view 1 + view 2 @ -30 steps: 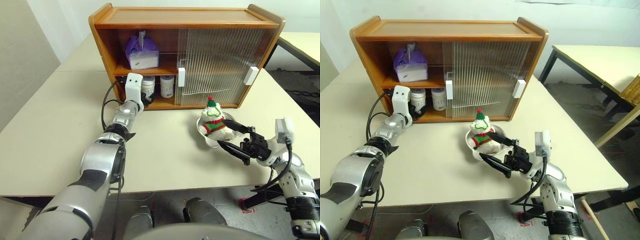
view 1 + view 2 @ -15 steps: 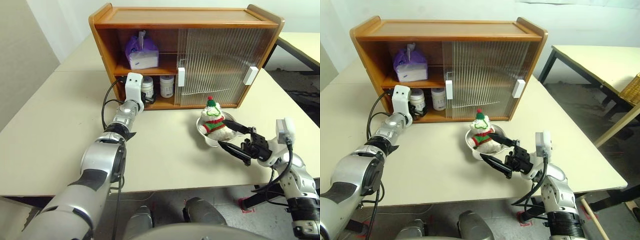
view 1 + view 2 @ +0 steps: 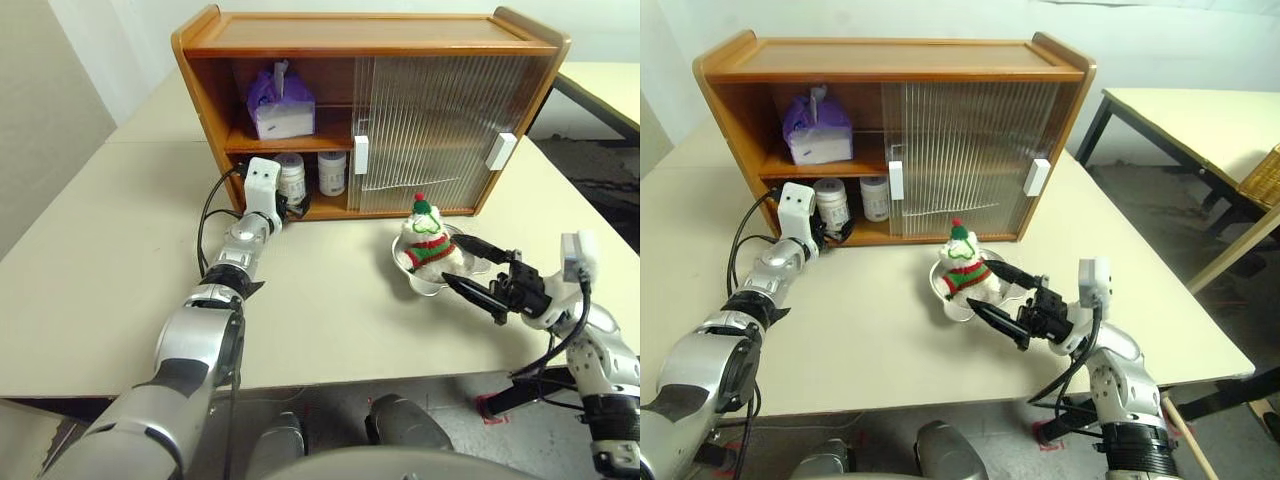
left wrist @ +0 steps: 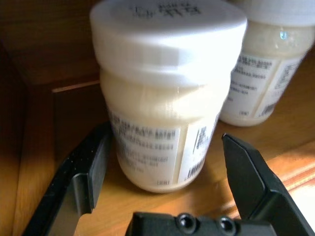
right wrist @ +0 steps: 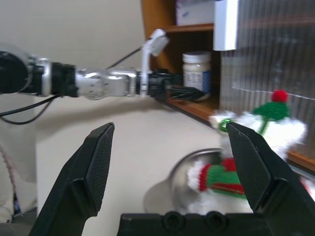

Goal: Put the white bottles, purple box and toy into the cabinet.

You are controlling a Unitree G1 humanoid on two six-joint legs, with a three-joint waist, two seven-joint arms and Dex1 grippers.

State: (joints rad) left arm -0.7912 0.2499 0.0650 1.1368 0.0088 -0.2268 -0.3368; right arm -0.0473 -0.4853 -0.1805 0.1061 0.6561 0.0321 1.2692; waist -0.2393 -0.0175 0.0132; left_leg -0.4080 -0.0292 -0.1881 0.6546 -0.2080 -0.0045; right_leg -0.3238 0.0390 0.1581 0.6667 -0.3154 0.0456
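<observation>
The orange-brown cabinet (image 3: 370, 32) stands at the back of the table with its left bay uncovered. The purple box (image 3: 281, 103) sits on the upper shelf. Two white bottles (image 3: 292, 178) (image 3: 333, 172) stand on the lower shelf. My left gripper (image 4: 165, 137) is open, with a finger on each side of the nearer bottle (image 4: 162, 98) and a gap on both sides. The toy (image 3: 428, 243) sits in a steel dish in front of the cabinet. My right gripper (image 3: 460, 262) is open just right of it, holding nothing.
The steel dish (image 3: 432, 284) lies on the cream table (image 3: 330, 300). Ribbed sliding doors (image 3: 440, 120) cover the cabinet's right part. A second table (image 3: 1190, 115) and a wicker basket (image 3: 1266, 178) stand off to the right. The table's front edge runs close below my arms.
My left gripper's fingers have spread off the nearer white bottle, which stays on the lower shelf. The right gripper and the toy are where they were.
</observation>
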